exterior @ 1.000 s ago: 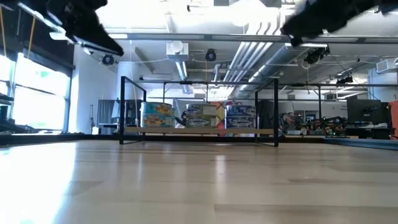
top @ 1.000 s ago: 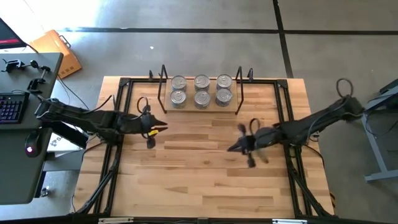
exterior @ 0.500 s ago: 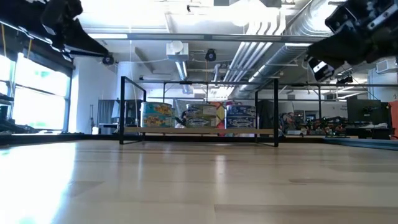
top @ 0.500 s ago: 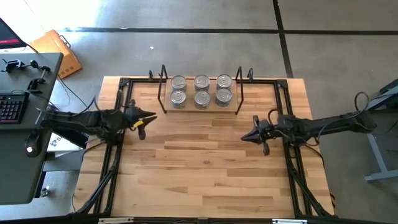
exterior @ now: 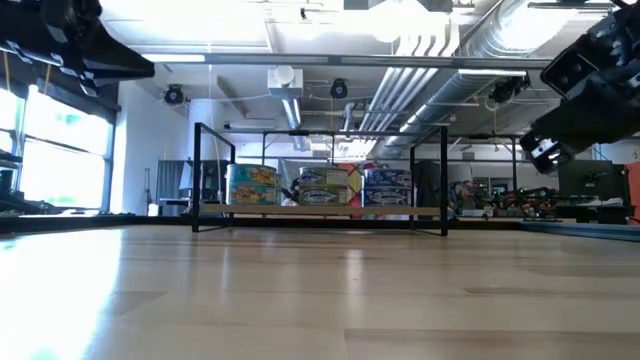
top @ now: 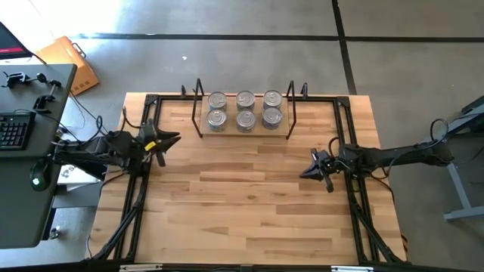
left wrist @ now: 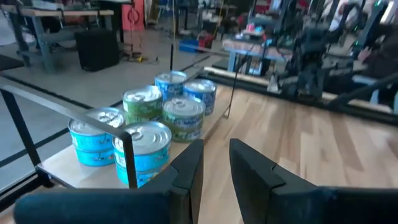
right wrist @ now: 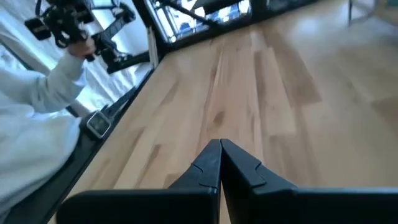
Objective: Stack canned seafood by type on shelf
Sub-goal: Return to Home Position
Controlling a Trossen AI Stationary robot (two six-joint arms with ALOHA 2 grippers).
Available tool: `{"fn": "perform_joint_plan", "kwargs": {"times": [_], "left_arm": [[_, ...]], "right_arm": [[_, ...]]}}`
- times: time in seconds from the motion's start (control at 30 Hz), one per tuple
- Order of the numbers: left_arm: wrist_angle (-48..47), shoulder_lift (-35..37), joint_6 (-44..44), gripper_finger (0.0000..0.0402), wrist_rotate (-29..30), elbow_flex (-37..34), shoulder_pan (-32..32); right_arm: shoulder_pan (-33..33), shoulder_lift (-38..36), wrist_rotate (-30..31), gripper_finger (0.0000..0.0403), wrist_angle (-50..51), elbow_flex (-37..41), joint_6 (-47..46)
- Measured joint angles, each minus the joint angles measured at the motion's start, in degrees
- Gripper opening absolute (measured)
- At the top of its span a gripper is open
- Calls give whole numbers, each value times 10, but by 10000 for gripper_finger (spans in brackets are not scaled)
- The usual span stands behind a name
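The canned seafood (top: 244, 109) stands in two rows of three on the shelf (top: 231, 131), whose board sits between black wire end frames at the table's far middle. The low view shows the tins (exterior: 325, 187) side by side on that board (exterior: 320, 210). In the left wrist view they (left wrist: 149, 124) carry blue and green labels and silver tops. My left gripper (top: 175, 138) hovers by the table's left edge, open and empty, its fingers (left wrist: 186, 168) pointing toward the shelf. My right gripper (top: 304, 172) hovers near the right edge, shut and empty (right wrist: 221, 149).
Black metal rails (top: 140, 189) run along the tabletop's left and right sides. A desk with a keyboard (top: 15, 132) stands left of the table. Bare wood (top: 242, 196) spreads between the two grippers and toward the near edge.
Both grippers have drawn back from the middle of the table. The left one has gone toward the left edge, the right one toward the right edge and lower. Each has rolled somewhat about its own axis. The tins have stayed in place.
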State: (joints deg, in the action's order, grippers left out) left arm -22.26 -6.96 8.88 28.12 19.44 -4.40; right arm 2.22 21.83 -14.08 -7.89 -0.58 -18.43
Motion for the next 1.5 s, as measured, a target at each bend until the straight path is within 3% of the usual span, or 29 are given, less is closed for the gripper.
{"fn": "perform_joint_plan", "kwargs": {"times": [0.07,0.2,0.33,0.5,0.63,0.77,1.0,1.17,1.4,1.5], "left_arm": [[-1,15,0,68,-1,0,-1],[10,28,0,68,-24,-7,-2],[134,31,-22,68,-92,-75,-2],[318,27,-37,56,-243,-181,7],[305,27,-47,34,-274,-188,26],[301,27,-96,11,-325,-188,50],[291,26,-101,5,-324,-188,70],[291,26,-92,5,-321,-188,70],[291,26,-91,5,-320,-188,70],[293,26,-91,5,-320,-188,70]], "right_arm": [[7,-5,6,0,10,0,-6],[20,-6,72,0,-25,0,44],[24,-5,122,0,-57,0,82],[23,-7,16,0,-49,0,79],[22,-15,-41,0,-15,0,56],[17,-26,-15,0,13,0,84],[10,-28,35,0,-37,0,123],[10,-28,106,0,-32,0,125],[-1,-29,113,0,-29,-2,102],[-29,-45,53,0,-30,-14,127]]}}
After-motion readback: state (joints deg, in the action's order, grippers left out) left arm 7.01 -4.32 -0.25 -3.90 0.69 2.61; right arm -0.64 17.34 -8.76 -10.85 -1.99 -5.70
